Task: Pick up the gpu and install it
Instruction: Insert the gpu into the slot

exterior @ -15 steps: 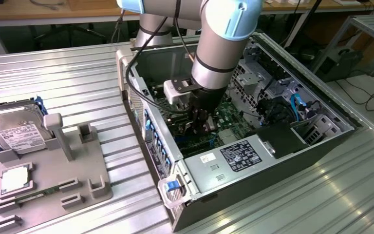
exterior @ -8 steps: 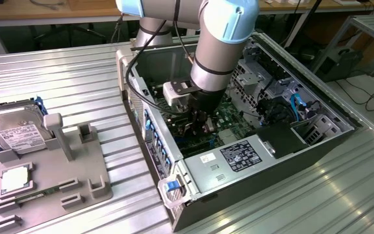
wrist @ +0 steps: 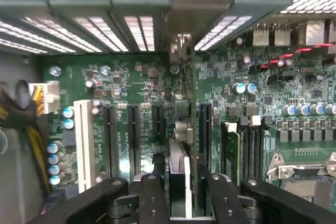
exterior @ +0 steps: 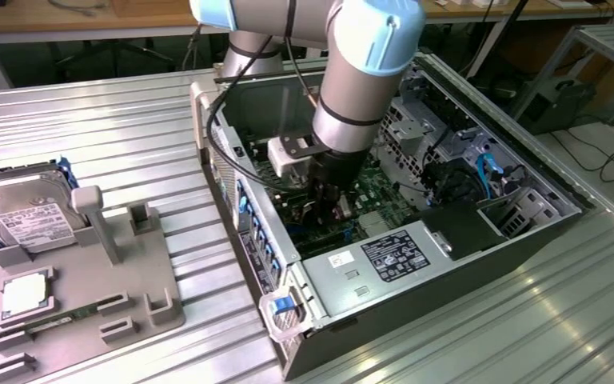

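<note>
Ribbed metal table [exterior: 125, 128] bears computer case [exterior: 467, 264] and grey holder [exterior: 125, 296].

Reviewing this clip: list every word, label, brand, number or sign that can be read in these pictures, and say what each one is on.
No text can be read with confidence.
White label on the hard drive: print too small to read.
Dark sticker on the computer case's power supply: lines of white print, blurred.
Small white sticker beside it: unreadable.
Motherboard in the wrist view: white markings by the slots, too fine to read.
</note>
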`<act>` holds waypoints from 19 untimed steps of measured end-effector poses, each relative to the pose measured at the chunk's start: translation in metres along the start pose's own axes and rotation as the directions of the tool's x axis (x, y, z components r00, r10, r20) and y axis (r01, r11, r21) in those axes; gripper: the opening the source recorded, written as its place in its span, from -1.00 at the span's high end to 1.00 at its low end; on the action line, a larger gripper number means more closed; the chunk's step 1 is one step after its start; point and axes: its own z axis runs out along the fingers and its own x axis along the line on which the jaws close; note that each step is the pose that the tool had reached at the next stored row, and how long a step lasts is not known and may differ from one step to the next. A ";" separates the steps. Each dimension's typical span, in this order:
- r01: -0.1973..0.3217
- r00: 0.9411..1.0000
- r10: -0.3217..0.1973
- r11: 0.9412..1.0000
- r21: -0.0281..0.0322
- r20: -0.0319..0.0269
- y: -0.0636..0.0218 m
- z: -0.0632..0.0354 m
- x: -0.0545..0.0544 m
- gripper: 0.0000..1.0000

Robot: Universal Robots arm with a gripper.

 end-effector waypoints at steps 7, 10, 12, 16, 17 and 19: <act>0.001 1.000 -0.001 1.000 0.021 0.001 0.0001 -0.0168 -0.001 0.30; 0.001 1.000 -0.001 1.000 0.029 0.002 0.0001 -0.0258 -0.001 0.30; 0.001 1.000 -0.001 0.999 0.037 0.002 0.0002 -0.0360 -0.002 0.30; 0.002 1.000 -0.002 0.999 0.049 0.001 0.0002 -0.0504 -0.003 0.30; 0.002 1.000 -0.002 0.999 0.050 0.001 0.0002 -0.0519 -0.003 0.30; 0.002 1.000 -0.002 0.999 0.050 0.001 0.0003 -0.0544 -0.003 0.30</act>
